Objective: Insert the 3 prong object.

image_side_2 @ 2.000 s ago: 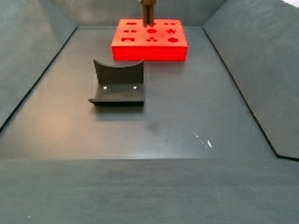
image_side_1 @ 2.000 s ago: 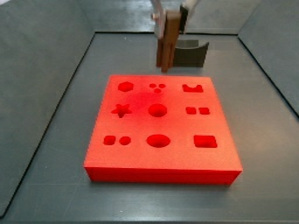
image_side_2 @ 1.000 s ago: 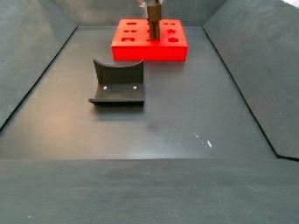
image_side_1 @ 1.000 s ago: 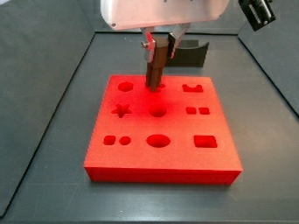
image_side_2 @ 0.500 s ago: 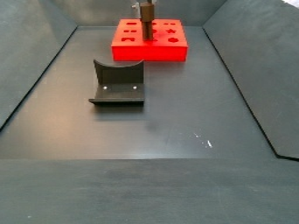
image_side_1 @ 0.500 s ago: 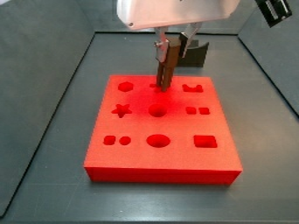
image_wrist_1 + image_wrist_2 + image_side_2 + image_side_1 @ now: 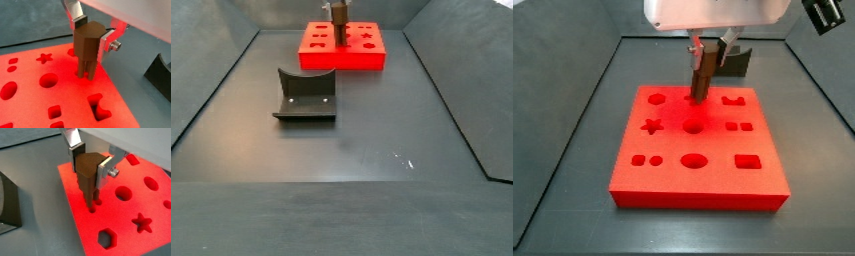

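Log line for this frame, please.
gripper: shut on 3 prong object | piece: upright, prongs at red board three-hole slot | fixture: apart from the board

Dark-brown 3 prong object [image 7: 87, 47], upright (prongs down), in gripper [image 7: 94, 35]

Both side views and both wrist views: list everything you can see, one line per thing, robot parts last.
red board: one, red, with shaped holes, on the dark floor at the far end in a side view.
fixture: one, dark L-shaped bracket, on the floor apart from the board.
3 prong object: one, dark brown, upright between the jaws, prongs at the board's small holes; whether they are seated cannot be told.
gripper: one, silver fingers with dark pads, above the board's back row, shut on the piece.
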